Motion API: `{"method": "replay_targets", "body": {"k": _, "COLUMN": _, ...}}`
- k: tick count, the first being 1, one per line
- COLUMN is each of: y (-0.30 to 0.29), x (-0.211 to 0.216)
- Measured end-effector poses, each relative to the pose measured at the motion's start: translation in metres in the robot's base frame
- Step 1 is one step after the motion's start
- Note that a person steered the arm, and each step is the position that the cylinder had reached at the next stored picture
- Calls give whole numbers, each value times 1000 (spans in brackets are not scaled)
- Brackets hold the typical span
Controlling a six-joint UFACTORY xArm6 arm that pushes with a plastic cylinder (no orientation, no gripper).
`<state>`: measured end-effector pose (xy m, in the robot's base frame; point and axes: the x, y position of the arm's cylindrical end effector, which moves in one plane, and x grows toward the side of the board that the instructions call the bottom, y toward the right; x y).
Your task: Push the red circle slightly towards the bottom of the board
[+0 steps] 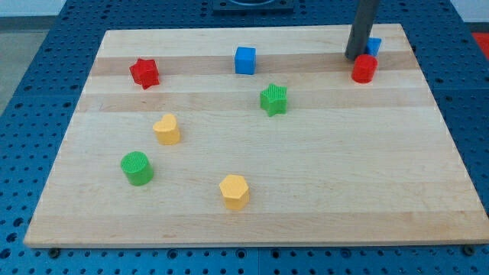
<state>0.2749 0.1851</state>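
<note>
The red circle [364, 69] sits near the view's top right of the wooden board [321, 176]. My tip [355, 58] is on the board just above and slightly left of the red circle, touching or almost touching it. A blue block [374, 46] stands right behind the rod, partly hidden by it, just above the red circle.
A red star [144, 72] lies at the top left and a blue cube [244, 59] at the top middle. A green star [273, 99] is at the centre. A yellow heart [166, 129], a green circle [137, 168] and a yellow hexagon [234, 191] lie lower left.
</note>
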Motion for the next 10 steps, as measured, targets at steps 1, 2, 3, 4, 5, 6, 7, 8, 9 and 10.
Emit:
{"method": "replay_targets", "body": {"k": 1, "y": 0, "x": -23}}
{"method": "replay_targets", "body": {"k": 2, "y": 10, "x": -25}}
{"method": "replay_targets", "body": {"k": 3, "y": 24, "x": -21}}
{"method": "replay_targets", "body": {"k": 4, "y": 24, "x": -5}}
{"method": "replay_targets", "body": {"k": 5, "y": 11, "x": 6}}
{"method": "replay_targets", "body": {"k": 6, "y": 2, "x": 19}}
{"method": "replay_targets", "body": {"k": 7, "y": 1, "x": 44}}
{"method": "replay_targets", "body": {"k": 8, "y": 11, "x": 92}}
{"method": "replay_targets", "body": {"k": 9, "y": 24, "x": 146}}
{"method": "replay_targets", "body": {"k": 10, "y": 25, "x": 179}}
